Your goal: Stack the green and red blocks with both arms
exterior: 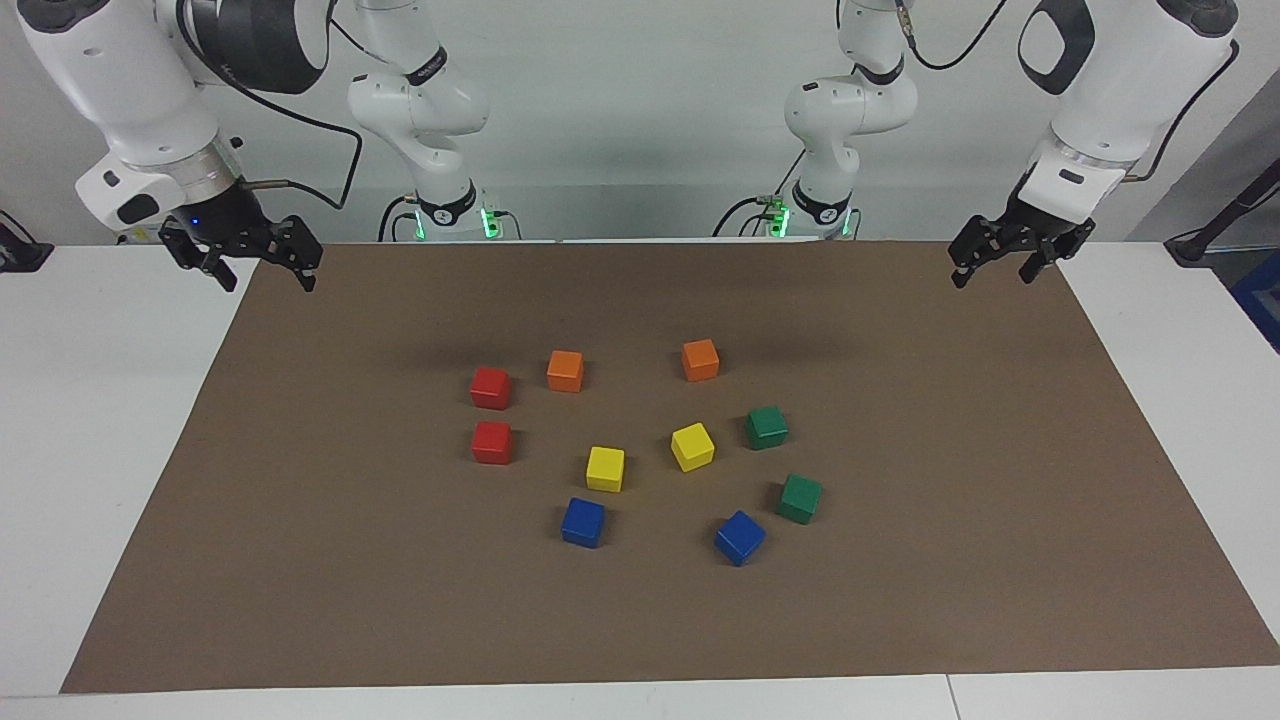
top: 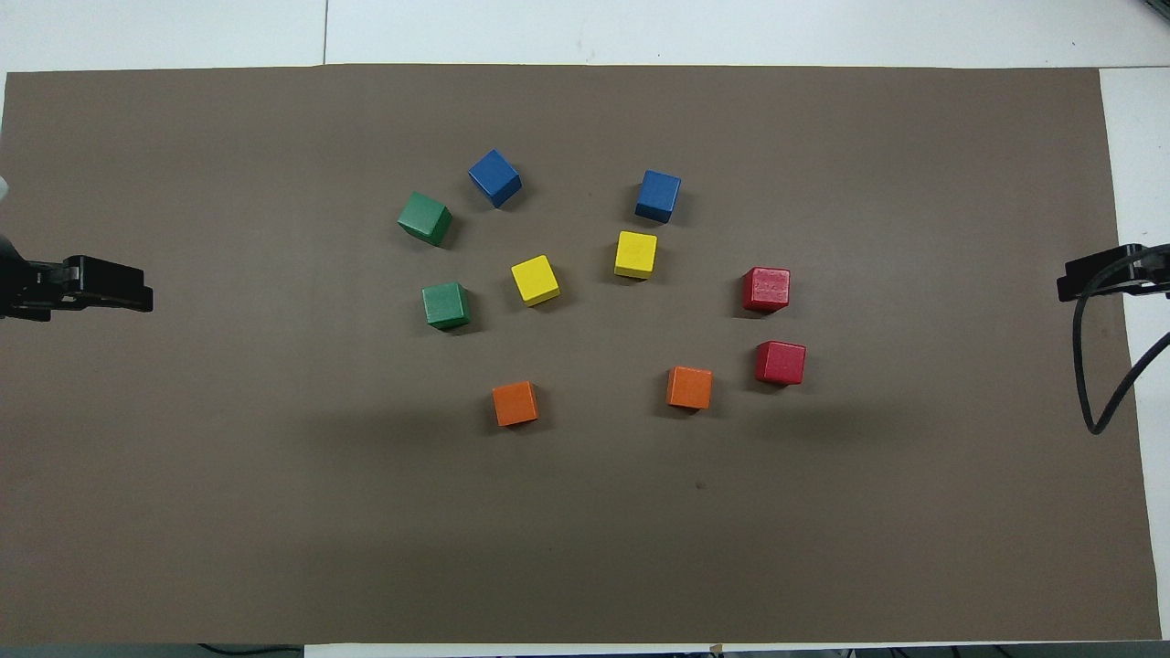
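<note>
Two red blocks sit apart on the mat toward the right arm's end, one (exterior: 490, 388) (top: 780, 363) nearer the robots than the other (exterior: 492, 442) (top: 766, 290). Two green blocks sit apart toward the left arm's end, one (exterior: 766, 427) (top: 446, 305) nearer the robots than the other (exterior: 800, 498) (top: 424, 217). No block is stacked. My right gripper (exterior: 268, 280) (top: 1092, 274) is open and empty, raised over its end of the mat. My left gripper (exterior: 993, 275) (top: 110, 285) is open and empty, raised over the other end.
A brown mat (exterior: 300, 560) covers the white table. Two orange cubes (exterior: 565, 370) (exterior: 700, 360) lie nearest the robots. Two yellow cubes (exterior: 605, 468) (exterior: 692, 446) sit in the middle. Two blue cubes (exterior: 582, 522) (exterior: 740, 537) lie farthest from the robots.
</note>
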`<action>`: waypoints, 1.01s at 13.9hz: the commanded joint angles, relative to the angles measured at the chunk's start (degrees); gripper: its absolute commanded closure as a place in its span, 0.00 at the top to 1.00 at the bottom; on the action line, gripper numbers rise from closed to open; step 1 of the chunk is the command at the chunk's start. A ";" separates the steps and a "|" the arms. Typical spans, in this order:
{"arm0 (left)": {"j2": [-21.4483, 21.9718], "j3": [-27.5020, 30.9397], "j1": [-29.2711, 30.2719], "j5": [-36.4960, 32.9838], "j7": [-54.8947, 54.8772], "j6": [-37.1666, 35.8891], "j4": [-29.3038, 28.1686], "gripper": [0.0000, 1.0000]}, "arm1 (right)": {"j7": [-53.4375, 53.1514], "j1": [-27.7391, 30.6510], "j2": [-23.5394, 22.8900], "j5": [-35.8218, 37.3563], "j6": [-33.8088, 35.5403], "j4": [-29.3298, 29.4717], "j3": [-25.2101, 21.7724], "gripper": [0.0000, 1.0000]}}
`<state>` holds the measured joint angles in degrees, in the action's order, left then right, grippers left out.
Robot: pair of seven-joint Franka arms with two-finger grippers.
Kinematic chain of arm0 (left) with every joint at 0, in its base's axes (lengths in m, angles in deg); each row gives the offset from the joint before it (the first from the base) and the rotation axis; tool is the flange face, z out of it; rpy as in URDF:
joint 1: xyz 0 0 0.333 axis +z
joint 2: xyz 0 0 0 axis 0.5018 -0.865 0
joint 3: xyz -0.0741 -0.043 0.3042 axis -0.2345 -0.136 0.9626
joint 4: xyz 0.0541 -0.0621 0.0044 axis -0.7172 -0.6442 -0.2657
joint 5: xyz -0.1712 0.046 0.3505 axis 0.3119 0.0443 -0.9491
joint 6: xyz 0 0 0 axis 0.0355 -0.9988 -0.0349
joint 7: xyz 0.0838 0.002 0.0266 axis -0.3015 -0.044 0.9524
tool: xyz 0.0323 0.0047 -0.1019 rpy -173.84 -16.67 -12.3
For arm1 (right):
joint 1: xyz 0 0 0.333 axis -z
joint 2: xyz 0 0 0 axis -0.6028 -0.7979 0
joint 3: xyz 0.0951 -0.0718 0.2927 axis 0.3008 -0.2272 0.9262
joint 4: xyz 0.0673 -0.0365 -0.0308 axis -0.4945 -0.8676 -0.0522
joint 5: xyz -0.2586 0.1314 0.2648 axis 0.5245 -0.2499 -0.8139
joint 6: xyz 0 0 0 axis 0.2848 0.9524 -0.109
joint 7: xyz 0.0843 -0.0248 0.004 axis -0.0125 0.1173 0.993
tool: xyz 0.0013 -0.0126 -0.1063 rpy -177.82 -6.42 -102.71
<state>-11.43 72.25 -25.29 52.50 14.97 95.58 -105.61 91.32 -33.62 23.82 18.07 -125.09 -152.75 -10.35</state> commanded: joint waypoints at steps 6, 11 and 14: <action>1.68 -0.13 0.53 1.20 -0.27 0.93 -1.77 1.00 | -0.58 1.03 0.79 0.01 -1.20 -1.38 0.62 1.00; 1.60 -0.57 -0.61 1.47 3.74 2.94 -2.65 1.00 | -1.27 0.77 0.97 -1.12 -1.11 -1.82 0.62 1.00; -0.16 -0.57 -8.24 1.47 15.36 10.57 -5.89 1.00 | -6.71 -3.51 2.19 -3.24 -5.57 -6.19 0.71 1.00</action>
<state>-11.71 71.34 -30.25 53.13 25.92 101.63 -108.07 88.43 -34.55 23.87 15.64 -126.89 -154.32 -10.08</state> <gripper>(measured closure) 0.000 0.000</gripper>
